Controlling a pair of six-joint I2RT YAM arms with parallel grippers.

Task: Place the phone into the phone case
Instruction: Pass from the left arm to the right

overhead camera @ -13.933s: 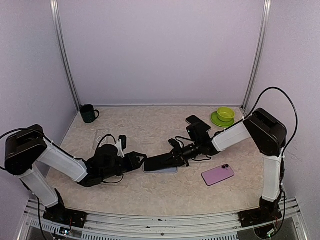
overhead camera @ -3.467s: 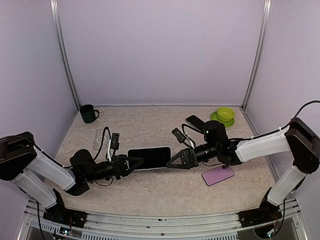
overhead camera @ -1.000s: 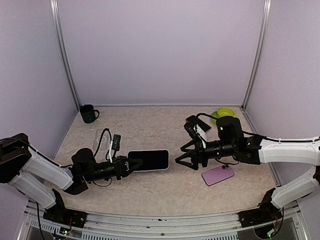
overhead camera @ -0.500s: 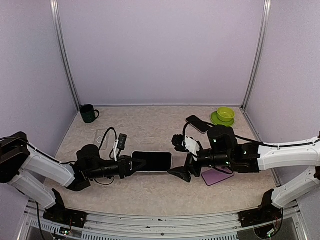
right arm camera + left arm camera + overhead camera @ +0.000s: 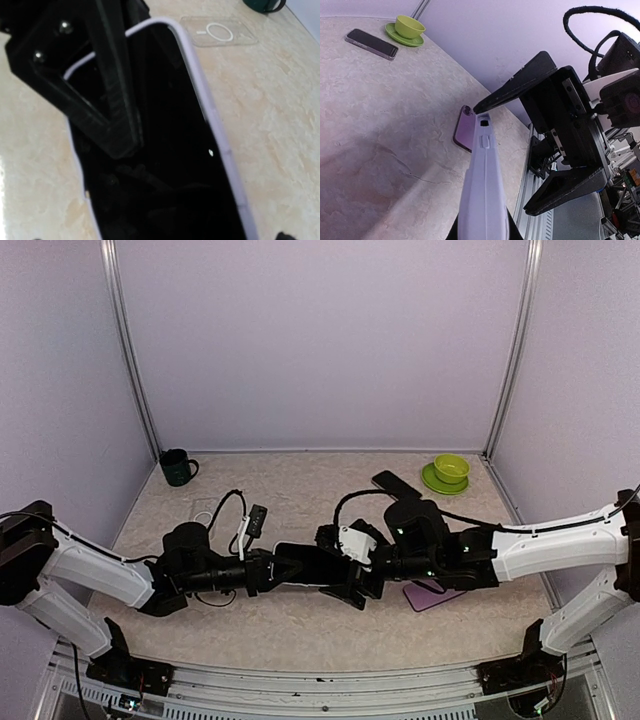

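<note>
Phone (image 5: pixel 308 562) is held at the middle of the top view, its left end pinched by the left gripper (image 5: pixel 268 568), which is clamped nearly shut across the thin body. The right end is flanked by the right gripper (image 5: pixel 501 159), which is spread as wide as it goes. One finger is seen above the phone and one below in the left wrist view, and nothing is gripped by it. Whether the upper fingertip touches the phone's end cannot be told.

Open room is found behind the phone, where bare table (image 5: pixel 300 490) runs up to the back wall (image 5: pixel 320 340). The front rail (image 5: pixel 300 680) is close below. A purple item (image 5: pixel 440 595) is seen just right of the right gripper, partly covered by the right arm (image 5: pixel 540 545). The clear case (image 5: pixel 205 510) and mug (image 5: pixel 178 467) are parked at upper left, the dark phone (image 5: pixel 392 483) and green cup (image 5: pixel 450 468) at upper right, all well apart from the action.

The left arm (image 5: pixel 100 570) is stretched low from the lower left and the right arm reaches in low from the right, so the two wrists are brought nose to nose.

The phone's long axis is laid left to right across the frame and dips slightly toward the right. Its black screen is turned up to the camera and a lilac rim is shown around it.
</note>
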